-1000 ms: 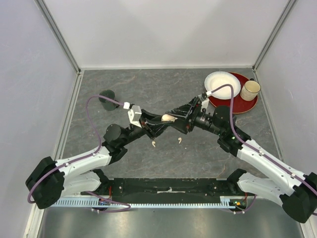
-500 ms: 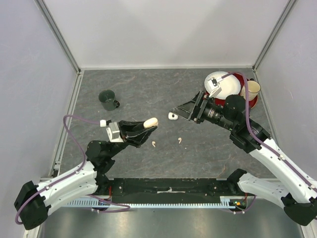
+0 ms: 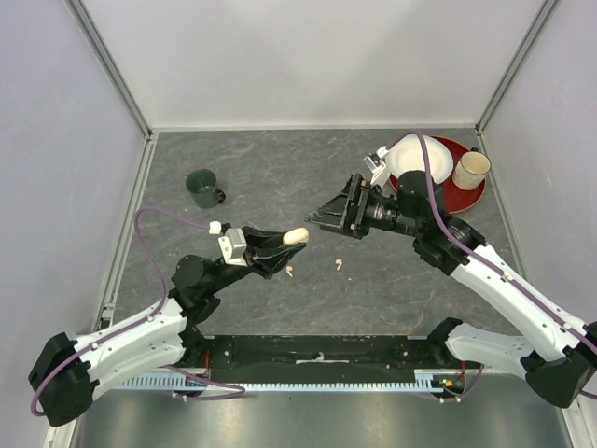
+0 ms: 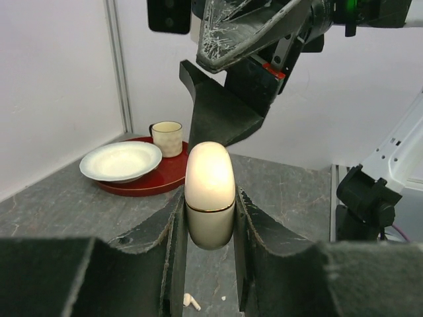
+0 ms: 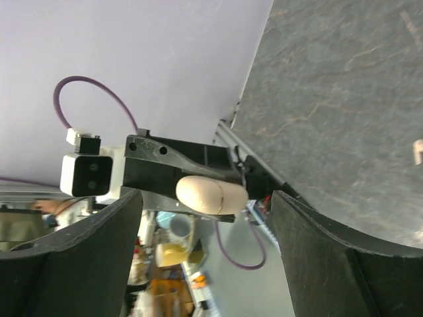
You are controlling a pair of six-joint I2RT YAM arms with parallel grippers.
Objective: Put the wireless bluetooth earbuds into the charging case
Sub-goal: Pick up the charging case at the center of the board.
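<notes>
The cream, egg-shaped charging case (image 3: 295, 236) has its lid closed and is held above the table by my left gripper (image 3: 286, 243), shut on its lower half. In the left wrist view the case (image 4: 210, 188) stands upright between the fingers (image 4: 165, 231). My right gripper (image 3: 320, 217) hangs open just right of the case and points at it, with nothing between its fingers (image 5: 86, 257); the case (image 5: 210, 193) shows beyond them. Two small pale earbuds (image 3: 290, 272) (image 3: 339, 264) lie on the table below. One earbud (image 4: 191, 302) shows under the case.
A dark green mug (image 3: 202, 187) stands at the back left. A red tray (image 3: 466, 198) at the back right carries a white plate (image 3: 419, 159) and a beige cup (image 3: 471, 170). White walls close in three sides.
A second ago both grippers met at the case mid-table. The left arm pulled back with the case, then came slightly right again. The right gripper drew away and now reaches left towards it.
</notes>
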